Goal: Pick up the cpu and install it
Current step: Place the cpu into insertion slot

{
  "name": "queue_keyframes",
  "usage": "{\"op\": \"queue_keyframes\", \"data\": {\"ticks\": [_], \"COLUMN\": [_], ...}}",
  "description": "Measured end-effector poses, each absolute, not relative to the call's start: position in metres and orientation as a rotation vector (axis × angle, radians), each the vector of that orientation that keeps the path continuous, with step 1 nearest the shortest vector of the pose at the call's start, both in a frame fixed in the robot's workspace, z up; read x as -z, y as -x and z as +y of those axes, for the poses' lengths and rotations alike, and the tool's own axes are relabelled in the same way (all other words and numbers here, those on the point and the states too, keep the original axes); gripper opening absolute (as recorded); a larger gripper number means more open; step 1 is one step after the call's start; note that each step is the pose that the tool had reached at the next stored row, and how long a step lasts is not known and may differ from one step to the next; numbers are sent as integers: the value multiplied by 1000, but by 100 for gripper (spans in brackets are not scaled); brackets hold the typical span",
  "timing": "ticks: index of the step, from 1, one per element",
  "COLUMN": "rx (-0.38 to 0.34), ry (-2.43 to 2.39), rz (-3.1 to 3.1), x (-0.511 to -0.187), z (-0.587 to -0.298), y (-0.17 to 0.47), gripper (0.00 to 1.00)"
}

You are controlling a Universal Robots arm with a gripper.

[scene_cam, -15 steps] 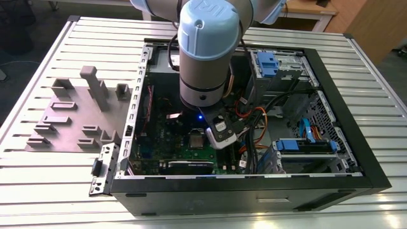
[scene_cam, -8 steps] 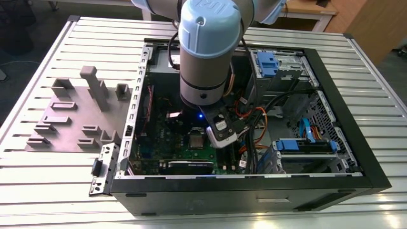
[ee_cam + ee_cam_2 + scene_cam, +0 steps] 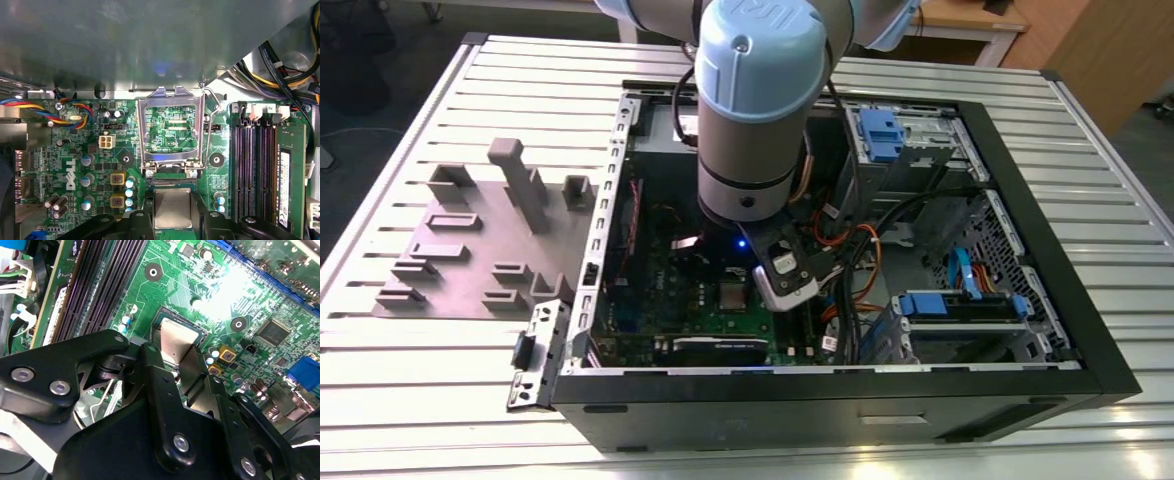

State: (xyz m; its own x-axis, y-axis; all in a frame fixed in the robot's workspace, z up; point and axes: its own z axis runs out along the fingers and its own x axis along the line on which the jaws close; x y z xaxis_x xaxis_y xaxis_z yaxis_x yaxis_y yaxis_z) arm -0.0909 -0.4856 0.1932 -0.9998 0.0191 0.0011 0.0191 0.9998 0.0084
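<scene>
Two cpu [image 3: 172, 202] edges are sitting pinched inside the claw [image 3: 172, 222]. Likely light, stiff, fragile; edge-holding is suiting it.

The arm [image 3: 747, 140] is being seen as a thick silver-grey cylinder under a light blue cap [image 3: 761, 60], a small blue light [image 3: 742, 241] being given off below. The pincer [image 3: 180, 365] is being formed of matte black links [image 3: 160, 405] pinned by silver screws [image 3: 181, 442].
</scene>
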Motion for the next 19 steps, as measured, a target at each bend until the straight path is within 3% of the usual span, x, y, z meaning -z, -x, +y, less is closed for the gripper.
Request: {"op": "queue_keyframes", "data": {"ticks": [19], "rx": [13], "ry": [31], "rz": [-3140], "x": [-196], "z": [-486], "y": [91], "gripper": [37]}}
